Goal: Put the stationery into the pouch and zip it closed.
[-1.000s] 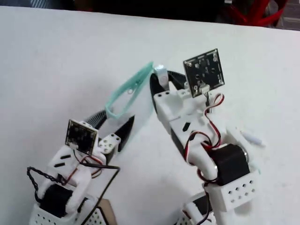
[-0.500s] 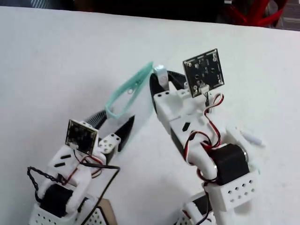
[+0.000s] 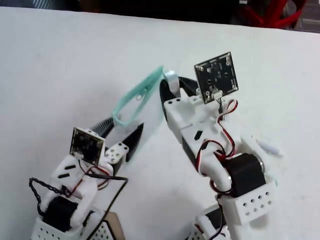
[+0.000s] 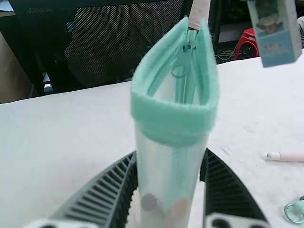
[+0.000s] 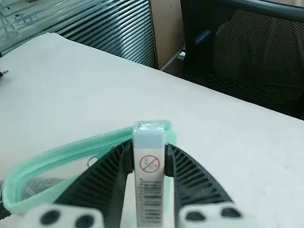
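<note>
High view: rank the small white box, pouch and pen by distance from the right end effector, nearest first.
1. small white box: clamped in the right end effector.
2. pouch: its tip sits just beside that end effector, on the left arm's side.
3. pen: lying well back on the right side, clearly farthest.

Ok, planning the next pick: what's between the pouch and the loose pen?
In the high view, the right arm, gripping a white box, stands between pouch and pen.
</note>
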`<action>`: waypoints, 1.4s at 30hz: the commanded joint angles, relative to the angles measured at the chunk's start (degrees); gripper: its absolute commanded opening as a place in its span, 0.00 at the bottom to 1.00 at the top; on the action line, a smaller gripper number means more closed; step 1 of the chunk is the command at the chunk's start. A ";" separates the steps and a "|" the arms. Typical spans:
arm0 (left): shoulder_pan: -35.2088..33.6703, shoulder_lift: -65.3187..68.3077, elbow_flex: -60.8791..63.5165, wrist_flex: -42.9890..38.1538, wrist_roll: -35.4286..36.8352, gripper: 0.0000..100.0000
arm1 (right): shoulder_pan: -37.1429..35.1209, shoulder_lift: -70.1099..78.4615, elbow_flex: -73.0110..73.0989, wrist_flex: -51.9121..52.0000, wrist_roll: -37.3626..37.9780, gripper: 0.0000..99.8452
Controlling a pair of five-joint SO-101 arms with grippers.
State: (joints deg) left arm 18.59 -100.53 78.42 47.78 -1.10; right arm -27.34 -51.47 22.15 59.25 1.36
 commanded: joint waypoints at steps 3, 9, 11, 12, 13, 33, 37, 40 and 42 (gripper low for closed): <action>0.31 -0.57 -0.53 -1.14 -0.62 0.21 | -0.31 -0.31 -2.99 0.13 0.53 0.02; 0.31 -0.57 -0.53 -1.14 -0.62 0.21 | -0.31 -0.31 -2.99 0.13 0.53 0.02; 0.31 -0.57 -0.53 -1.14 -0.62 0.21 | -0.31 -0.31 -2.99 0.13 0.53 0.02; 0.31 -0.57 -0.53 -1.14 -0.62 0.21 | -0.31 -0.31 -2.99 0.13 0.53 0.02; 0.31 -0.57 -0.53 -1.14 -0.62 0.21 | -0.31 -0.22 -2.99 0.13 0.53 0.02; 0.22 -0.66 -0.53 -1.14 -0.62 0.22 | -0.31 -0.40 -3.16 0.75 0.44 0.02; 0.22 -0.66 -0.70 -0.18 -0.26 0.25 | -0.31 -0.40 -3.25 0.57 0.44 0.02; 0.22 -0.66 -2.20 2.02 -0.26 0.26 | -0.31 -0.40 -3.25 0.57 0.44 0.02; 0.31 -0.66 -3.43 3.52 -0.18 0.26 | -0.31 -0.40 -3.25 0.57 0.53 0.02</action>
State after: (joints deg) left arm 18.59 -100.53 78.24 49.98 -1.10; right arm -27.34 -51.47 22.15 59.78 1.36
